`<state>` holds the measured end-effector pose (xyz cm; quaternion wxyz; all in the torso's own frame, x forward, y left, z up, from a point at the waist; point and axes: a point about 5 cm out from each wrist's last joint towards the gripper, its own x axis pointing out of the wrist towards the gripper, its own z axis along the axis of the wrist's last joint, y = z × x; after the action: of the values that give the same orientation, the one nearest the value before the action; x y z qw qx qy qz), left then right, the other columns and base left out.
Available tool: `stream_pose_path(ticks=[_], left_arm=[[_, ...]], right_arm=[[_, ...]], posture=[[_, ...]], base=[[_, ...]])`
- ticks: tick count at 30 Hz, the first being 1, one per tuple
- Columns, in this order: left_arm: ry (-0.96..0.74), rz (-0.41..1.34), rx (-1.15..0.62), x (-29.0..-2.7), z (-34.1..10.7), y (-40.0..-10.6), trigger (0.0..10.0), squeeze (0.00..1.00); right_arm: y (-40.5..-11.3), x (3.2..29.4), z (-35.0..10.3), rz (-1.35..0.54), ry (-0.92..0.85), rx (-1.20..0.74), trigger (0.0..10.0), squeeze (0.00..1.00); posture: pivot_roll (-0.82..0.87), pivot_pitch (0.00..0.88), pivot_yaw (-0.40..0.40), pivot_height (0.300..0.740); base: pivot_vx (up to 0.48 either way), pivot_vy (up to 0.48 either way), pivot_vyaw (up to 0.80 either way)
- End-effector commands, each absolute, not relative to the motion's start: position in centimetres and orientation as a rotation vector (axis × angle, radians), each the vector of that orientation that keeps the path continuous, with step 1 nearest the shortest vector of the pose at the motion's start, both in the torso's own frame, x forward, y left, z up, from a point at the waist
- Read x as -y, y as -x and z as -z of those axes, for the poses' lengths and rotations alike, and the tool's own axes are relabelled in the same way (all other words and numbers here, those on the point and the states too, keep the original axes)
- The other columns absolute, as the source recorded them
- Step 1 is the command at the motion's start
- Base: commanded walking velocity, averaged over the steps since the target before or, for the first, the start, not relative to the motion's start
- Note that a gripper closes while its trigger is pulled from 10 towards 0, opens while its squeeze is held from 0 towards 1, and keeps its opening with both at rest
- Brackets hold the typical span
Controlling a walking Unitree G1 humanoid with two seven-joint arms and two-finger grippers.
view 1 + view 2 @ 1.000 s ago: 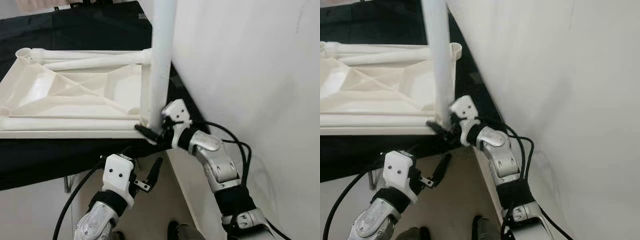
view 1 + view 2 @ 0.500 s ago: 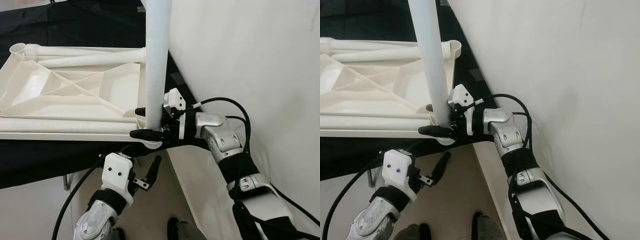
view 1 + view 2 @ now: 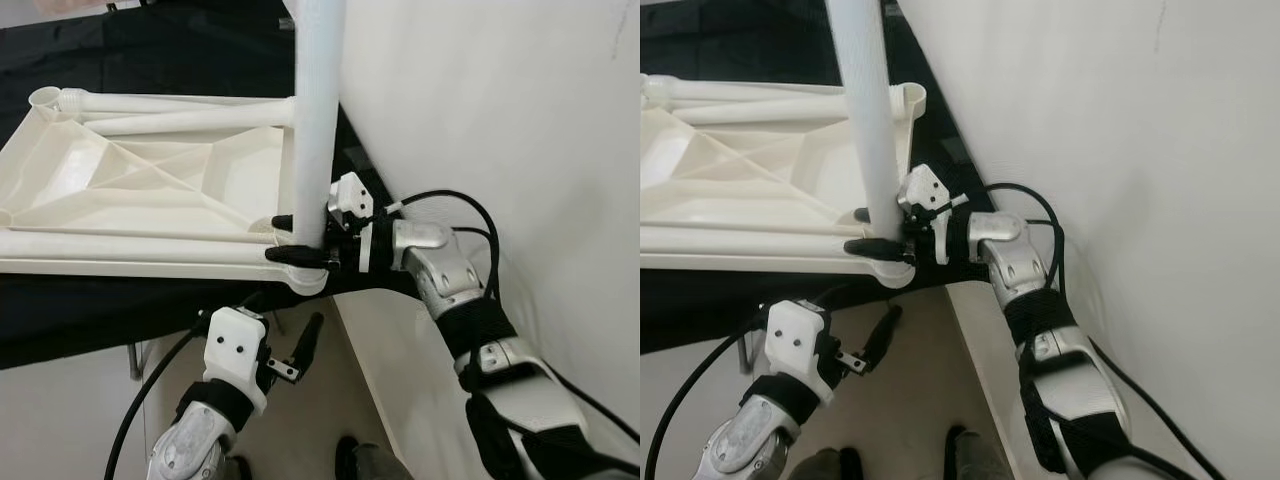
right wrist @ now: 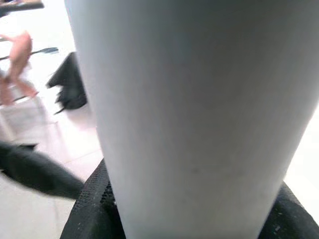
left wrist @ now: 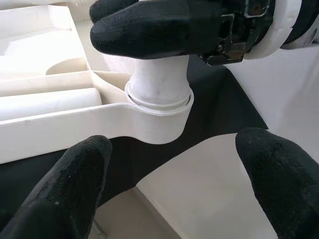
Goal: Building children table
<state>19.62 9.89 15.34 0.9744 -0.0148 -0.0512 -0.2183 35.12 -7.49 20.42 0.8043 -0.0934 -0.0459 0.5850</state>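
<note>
1. The white plastic tabletop lies upside down on a black-covered surface, its ribbed underside facing up so the corner sockets can take legs
2. One table leg stands upright in the corner socket nearest the robot, close to a white wall; this corner overhangs the edge of the surface, which leaves room for an end effector to reach around it
3. The right end effector is clenched around the base of that leg, one black finger on each side just above the socket collar, a grip low enough to steady or twist the leg into its seat
4. The left end effector hangs in front of the corner, released and grasping nothing; its wrist view looks down between two spread fingertips at the socket, apparently ready to support it
5. Two spare legs lie flat along the far rim inside the tabletop, kept there within reach
6. Judged from this, one leg is being seated, and the other corners still await theirs
</note>
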Motion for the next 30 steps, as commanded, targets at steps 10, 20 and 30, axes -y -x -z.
stream_pose_path(ticks=[10,20,30], left_arm=[[0.044,0.450,0.073,-9.9,-15.0,-19.4,10.0,0.00],[0.049,0.455,0.072,-9.8,-15.0,-19.4,10.0,0.00],[0.053,0.445,0.070,-9.6,-14.8,-19.4,10.0,0.00]], right_arm=[[-33.1,8.7,-15.0,-0.454,0.039,-0.046,0.0,0.00],[-33.8,7.3,-16.9,-0.490,0.060,-0.006,0.0,0.00],[-33.5,4.9,-20.9,-0.938,0.174,0.198,10.0,1.00]], posture=[[0.05,0.257,-0.041,0.740],[0.06,0.256,-0.053,0.740],[0.08,0.241,-0.063,0.740]], base=[[0.000,0.000,0.00],[0.000,0.000,0.00],[0.000,0.000,0.00]])
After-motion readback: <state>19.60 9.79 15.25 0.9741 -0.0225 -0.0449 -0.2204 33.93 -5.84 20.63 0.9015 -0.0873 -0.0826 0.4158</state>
